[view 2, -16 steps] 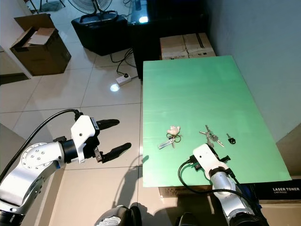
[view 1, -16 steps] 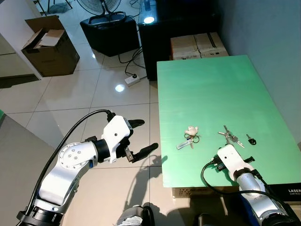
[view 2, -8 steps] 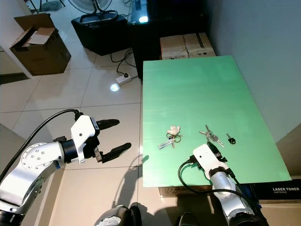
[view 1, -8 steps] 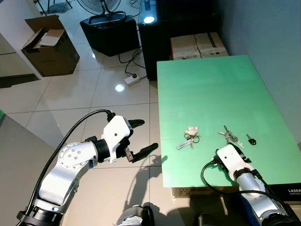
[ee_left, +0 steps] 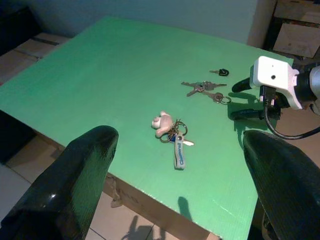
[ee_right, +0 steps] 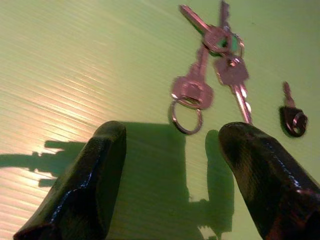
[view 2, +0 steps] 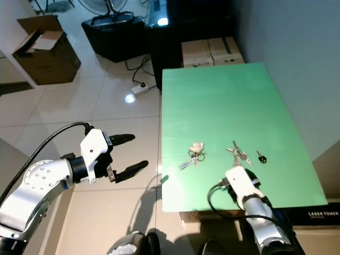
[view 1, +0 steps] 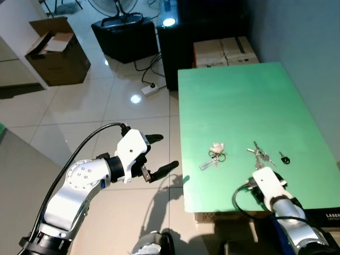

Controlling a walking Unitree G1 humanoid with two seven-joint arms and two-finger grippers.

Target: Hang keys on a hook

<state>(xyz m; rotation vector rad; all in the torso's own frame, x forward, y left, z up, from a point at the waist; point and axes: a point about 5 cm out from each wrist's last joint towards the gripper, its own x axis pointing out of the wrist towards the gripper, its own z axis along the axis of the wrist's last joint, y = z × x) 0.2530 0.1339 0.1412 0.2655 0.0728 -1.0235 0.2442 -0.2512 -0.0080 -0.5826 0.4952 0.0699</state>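
The right end effector [ee_right: 170, 165], fingers spread, has seemingly edged closer to the keys [ee_right: 212, 62].

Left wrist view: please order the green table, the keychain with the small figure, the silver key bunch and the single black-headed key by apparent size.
1. green table
2. keychain with the small figure
3. silver key bunch, roughly similar to the keychain but farther away, so unsure
4. single black-headed key

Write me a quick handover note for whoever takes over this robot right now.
Right tool: open, low over the green table, just short of the bunch of silver keys, holding nothing.
Left tool: open, idle over the floor beside the table.
Also on the table: a keyring with a pale charm and a small black-headed key.
Done: approach only.
Left: grasp the keys, find a hook, hang them.
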